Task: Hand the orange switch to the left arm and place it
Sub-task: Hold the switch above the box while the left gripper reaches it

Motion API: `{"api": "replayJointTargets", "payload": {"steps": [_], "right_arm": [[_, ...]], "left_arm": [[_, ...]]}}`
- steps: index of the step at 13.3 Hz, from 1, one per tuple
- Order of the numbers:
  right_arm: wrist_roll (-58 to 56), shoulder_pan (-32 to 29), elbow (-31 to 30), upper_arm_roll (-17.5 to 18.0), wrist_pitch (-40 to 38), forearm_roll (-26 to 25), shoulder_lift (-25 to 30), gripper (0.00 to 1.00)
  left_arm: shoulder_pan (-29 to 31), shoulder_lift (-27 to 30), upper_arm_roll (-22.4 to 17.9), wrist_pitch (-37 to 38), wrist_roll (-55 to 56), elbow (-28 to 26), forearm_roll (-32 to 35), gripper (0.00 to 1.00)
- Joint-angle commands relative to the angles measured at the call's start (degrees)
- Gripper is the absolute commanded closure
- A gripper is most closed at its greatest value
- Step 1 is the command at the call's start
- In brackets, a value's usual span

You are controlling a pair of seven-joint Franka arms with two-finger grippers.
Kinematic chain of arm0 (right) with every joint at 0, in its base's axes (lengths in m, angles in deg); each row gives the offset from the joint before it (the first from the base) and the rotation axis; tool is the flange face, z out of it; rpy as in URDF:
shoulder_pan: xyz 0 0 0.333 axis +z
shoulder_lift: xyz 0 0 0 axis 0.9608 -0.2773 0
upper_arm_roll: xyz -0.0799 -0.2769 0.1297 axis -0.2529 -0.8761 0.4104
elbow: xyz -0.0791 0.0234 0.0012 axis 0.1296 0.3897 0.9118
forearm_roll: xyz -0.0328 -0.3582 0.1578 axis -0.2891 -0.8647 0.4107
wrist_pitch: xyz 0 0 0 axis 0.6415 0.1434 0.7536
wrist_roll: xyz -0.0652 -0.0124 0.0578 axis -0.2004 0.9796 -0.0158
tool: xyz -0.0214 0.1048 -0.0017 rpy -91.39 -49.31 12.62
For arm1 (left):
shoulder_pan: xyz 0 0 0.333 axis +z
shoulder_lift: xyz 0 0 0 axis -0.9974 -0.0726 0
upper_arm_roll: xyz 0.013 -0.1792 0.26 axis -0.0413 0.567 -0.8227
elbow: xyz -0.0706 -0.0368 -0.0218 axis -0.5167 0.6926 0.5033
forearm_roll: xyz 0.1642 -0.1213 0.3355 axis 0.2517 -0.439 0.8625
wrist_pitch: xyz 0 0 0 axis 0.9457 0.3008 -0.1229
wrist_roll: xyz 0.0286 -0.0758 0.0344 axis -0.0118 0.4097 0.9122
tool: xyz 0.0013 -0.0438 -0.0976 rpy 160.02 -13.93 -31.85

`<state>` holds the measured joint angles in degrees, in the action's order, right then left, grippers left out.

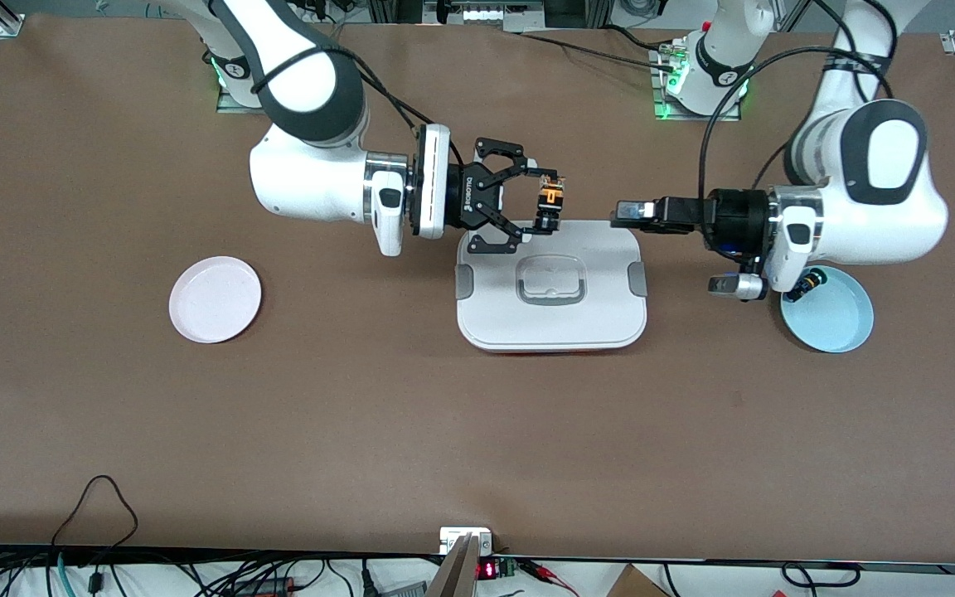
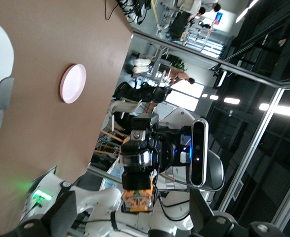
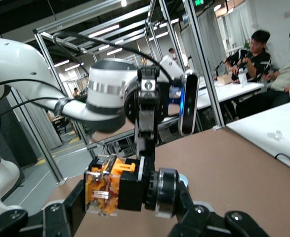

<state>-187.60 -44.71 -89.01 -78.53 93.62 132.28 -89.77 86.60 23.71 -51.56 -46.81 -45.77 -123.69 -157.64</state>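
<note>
The right arm reaches in from its base with the wrist turned sideways, and the right gripper [image 1: 545, 203] points toward the left arm; its fingers [image 3: 80, 205] are clamped on the orange switch [image 1: 550, 199], which sits between the fingertips. The left arm is bent level at the same height, wrist horizontal, and the left gripper [image 1: 620, 213] faces the right one with its jaws spread wide, a gap apart from the right fingertips, holding nothing

Brown table [image 1: 477, 431], ceiling strip lights [image 3: 105, 30] — metal framing [image 3: 199, 74]
</note>
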Motion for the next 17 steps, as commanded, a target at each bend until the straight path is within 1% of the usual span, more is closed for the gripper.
{"api": "replayJointTargets", "payload": {"steps": [1, 2, 4, 5, 6, 7, 8, 9, 10, 11, 12, 15, 16, 17], "right_arm": [[-5.08, 0.08, 0.05, 0.02, -0.13, 4.15, -0.60, 0.83], [-5.17, 0.08, 0.05, 0.02, -0.21, 4.32, -0.60, 0.83], [-5.26, 0.34, 0.05, 0.02, -0.30, 5.11, -0.69, 0.83], [-5.61, 0.34, 0.05, 0.02, -0.30, 5.38, -0.69, 0.83], [-5.61, 0.43, 0.05, 0.02, -0.30, 5.29, -0.69, 0.83], [-5.52, 0.52, 0.05, 0.02, -0.30, 5.38, -0.69, 0.83], [-5.52, 0.95, 0.05, 0.02, -0.30, 5.38, -0.69, 0.83], [-5.52, 1.22, 0.05, -0.07, -0.30, 5.47, -0.69, 0.83], [-5.44, 1.22, -0.04, -0.07, -0.30, 5.47, -0.69, 0.83], [-5.52, 1.31, -0.04, -0.07, -0.30, 5.47, -0.69, 0.83], [-5.52, 1.31, -0.04, -0.07, -0.30, 5.47, -0.69, 0.83], [-5.52, 1.31, -0.04, -0.07, -0.21, 5.47, -0.69, 0.83], [-5.44, 1.31, -0.04, -0.07, -0.21, 5.47, -0.69, 0.83], [-5.44, 1.31, -0.04, -0.07, -0.21, 5.47, -0.69, 0.83]], "left_arm": [[0.38, 3.63, 3.32, -4.58, -3.12, -5.94, -5.76, 0.01], [0.46, 3.81, 3.94, -4.59, -4.43, -6.82, -7.08, 0.02], [0.29, 3.72, 4.21, -4.67, -5.32, -6.92, -8.15, 0.03], [0.20, 3.64, 4.21, -4.76, -6.19, -7.01, -9.02, 0.07], [0.12, 3.55, 4.30, -4.68, -7.25, -7.01, -9.12, 0.14], [-0.32, 3.55, 5.17, -4.85, -7.52, -7.01, -9.29, 0.24], [-0.33, 3.55, 6.22, -5.98, -7.52, -7.01, -9.90, 0.30], [-0.67, 3.55, 6.49, -7.13, -7.52, -7.01, -10.26, 0.33], [-0.50, 3.46, 7.45, -7.31, -7.87, -7.01, -10.35, 0.43], [-0.41, 3.46, 7.46, -7.31, -7.87, -7.09, -10.35, 0.52], [-0.33, 3.46, 7.46, -7.31, -7.87, -7.01, -10.35, 0.57], [-0.06, 3.46, 7.46, -7.05, -7.79, -7.10, -10.35, 0.62], [0.03, 3.46, 7.46, -6.87, -7.70, -7.01, -10.35, 0.69], [0.03, 3.46, 7.46, -6.87, -7.61, -7.01, -10.35, 0.71]]}}
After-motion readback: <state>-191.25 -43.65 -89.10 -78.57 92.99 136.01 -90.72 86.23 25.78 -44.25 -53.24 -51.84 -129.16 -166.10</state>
